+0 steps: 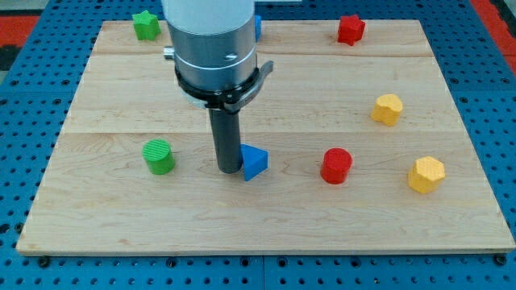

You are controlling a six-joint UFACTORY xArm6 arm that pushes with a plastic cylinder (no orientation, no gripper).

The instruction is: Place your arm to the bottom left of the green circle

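The green circle [159,155] is a short ribbed cylinder standing at the left of the wooden board [266,217]. My tip [228,168] is on the board to the right of the green circle, about a block's width and a half away from it. The tip touches the left side of a blue triangle block [255,162]. The rod hangs from a large grey and black arm body that hides part of the board's top middle.
A green star block [146,25] sits at the top left and a red star block [350,29] at the top right. A blue block [258,24] peeks out behind the arm. A red cylinder [336,166], a yellow heart-like block [387,109] and a yellow hexagon [426,174] lie at the right.
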